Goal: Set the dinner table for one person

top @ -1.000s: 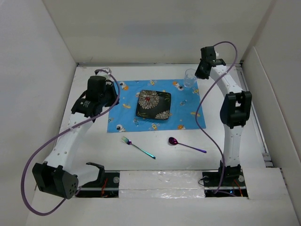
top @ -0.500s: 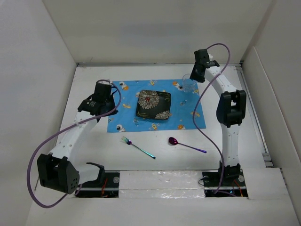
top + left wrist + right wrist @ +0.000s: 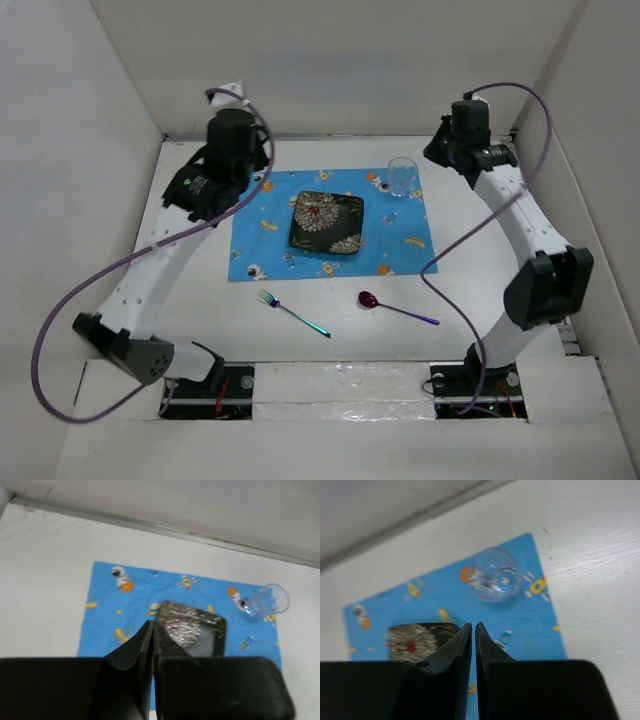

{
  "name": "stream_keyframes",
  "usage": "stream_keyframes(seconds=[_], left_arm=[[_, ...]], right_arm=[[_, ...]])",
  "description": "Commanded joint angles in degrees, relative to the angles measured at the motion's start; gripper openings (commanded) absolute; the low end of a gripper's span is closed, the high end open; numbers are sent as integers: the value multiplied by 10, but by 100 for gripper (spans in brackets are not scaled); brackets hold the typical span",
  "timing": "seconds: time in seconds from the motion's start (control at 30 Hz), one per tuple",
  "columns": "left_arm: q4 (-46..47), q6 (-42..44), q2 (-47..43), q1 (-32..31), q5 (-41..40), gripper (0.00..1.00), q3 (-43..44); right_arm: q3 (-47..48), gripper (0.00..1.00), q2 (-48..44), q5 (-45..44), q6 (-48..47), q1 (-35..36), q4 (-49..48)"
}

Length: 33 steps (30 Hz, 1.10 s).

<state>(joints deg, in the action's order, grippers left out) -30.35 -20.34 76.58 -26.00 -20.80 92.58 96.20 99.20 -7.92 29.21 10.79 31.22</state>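
Observation:
The white dinner table (image 3: 200,300) carries a blue space-print placemat (image 3: 260,240). On the mat are a black square floral plate (image 3: 327,222) and a clear glass (image 3: 402,172) at its back right corner. A fork (image 3: 293,312) and a purple spoon (image 3: 396,308) lie on the bare table in front of the mat. My left gripper (image 3: 240,165) is shut and empty, held high over the mat's back left corner. My right gripper (image 3: 455,148) is shut and empty, raised to the right of the glass. The left wrist view shows shut fingertips (image 3: 152,627) over the plate (image 3: 200,630). The right wrist view shows shut fingertips (image 3: 473,627) short of the glass (image 3: 495,574).
White walls (image 3: 330,70) bound the table at the back and on both sides. A metal rail (image 3: 200,535) runs along the foot of the back wall. Purple cables loop from both arms, the right one (image 3: 430,270) hanging over the mat's right edge.
Both arms have risen. My left gripper went up and back from the mat's left edge. My right gripper moved up, away from the glass. The glass has moved slightly forward; the other tableware has not moved.

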Motion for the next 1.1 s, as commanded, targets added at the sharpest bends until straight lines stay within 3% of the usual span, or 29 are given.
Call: stream_keyframes(seconds=[0.0,0.03,0.1,0.17,0.2,0.23,0.3,0.33,0.4,0.47,0.5,0.53,0.57,0.67,0.73,1.07], left_arm=[[-67,-25,90,-118,-176,0,88],[-82,-42,95,-124,-182,0,91],[-67,-87,62,-124,-146,0,49],[-19,-122,-10,-136,-78,0,-74],[-12,-143,-30,-193,-79,0,-114],[-17,-197,-53,-233,-140,0,-167],[-115,-296,-49,-294,-187,0,-181],[-155,-383,-42,-323,-174,0,-193],[-162,-424,-44,-342,-132,0,-235],[-120,-486,-52,-342,-46,0,-328],[-101,-522,-56,-342,-11,0,-386],[-101,-523,-53,-342,-11,0,-386],[-118,-558,-52,-342,-17,10,-390],[-145,-620,-55,-328,-23,24,-402],[-143,-650,-57,-312,6,27,-436],[-118,-759,-14,-312,28,39,-491]], right_arm=[[-94,10,-109,47,24,8,-83],[-115,0,-132,55,27,8,-81],[-178,0,-202,63,29,15,-77],[-221,0,-245,75,31,15,-73],[-244,0,-266,96,31,8,-73],[-279,0,-303,117,30,0,-71],[-303,0,-334,129,28,0,-45],[-325,0,-348,143,24,-5,-40],[-342,0,-377,150,16,-5,-17],[-369,1,-398,154,14,-5,-8],[-384,7,-408,164,13,-5,-7],[-385,7,-408,164,13,-5,-7],[-395,9,-416,171,9,-5,-5],[-410,18,-425,198,3,-5,11],[-426,24,-436,216,5,9,8],[-439,26,-442,244,-13,63,26]])
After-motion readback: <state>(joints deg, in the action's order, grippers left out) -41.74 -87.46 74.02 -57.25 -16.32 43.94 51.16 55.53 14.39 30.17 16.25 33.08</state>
